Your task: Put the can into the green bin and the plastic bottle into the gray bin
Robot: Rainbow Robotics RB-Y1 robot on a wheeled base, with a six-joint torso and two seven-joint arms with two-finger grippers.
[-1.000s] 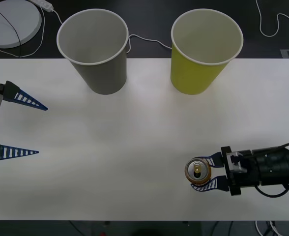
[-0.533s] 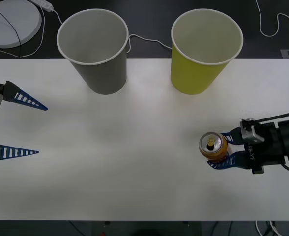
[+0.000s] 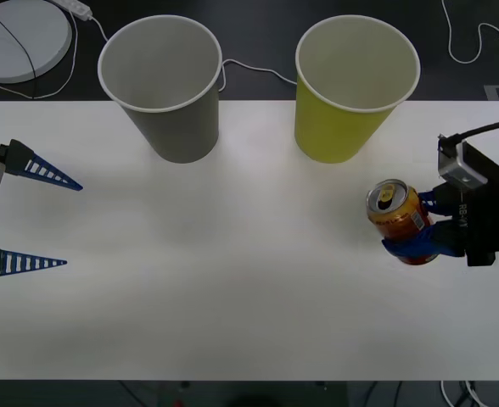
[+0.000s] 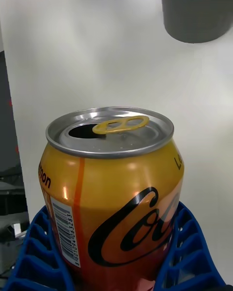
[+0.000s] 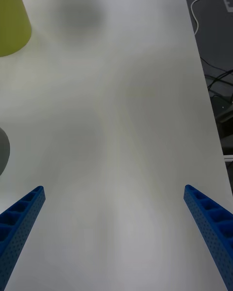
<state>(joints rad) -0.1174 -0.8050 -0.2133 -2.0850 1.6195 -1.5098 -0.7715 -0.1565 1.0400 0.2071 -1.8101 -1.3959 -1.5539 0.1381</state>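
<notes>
The right gripper (image 3: pixel 415 229) has its jaws clenched on the can (image 3: pixel 397 213), one blue ribbed finger on each side of the body low down. In the front view the can is tilted, its top leaning toward the robot's left, and it sits over the right part of the white bench (image 3: pixel 232 280), nearer the robot than the green bin (image 3: pixel 351 89) and a little to that bin's right, apart from it.

The can is orange with a red lower band and a silver top carrying a gold pull tab. The right wrist view brings out more of it (image 4: pixel 111 194): black script lettering across the orange, a white barcode panel on one side, and the dark drinking hole already open beside the tab. The same view has the blue fingers (image 4: pixel 187 252) cupping the can's lower half, and the base of the gray bin (image 4: pixel 196 9) farther off on the bench.

The left gripper (image 3: pixel 25 216) hangs at the bench's left edge with its jaws released and spread wide, holding nothing. The left wrist view shows its two fingertips (image 5: pixel 19 218) far apart above bare bench, with a slice of the green bin (image 5: pixel 12 19) at one corner.

In the front view the gray bin (image 3: pixel 165 93) and green bin stand upright side by side along the far edge.
</notes>
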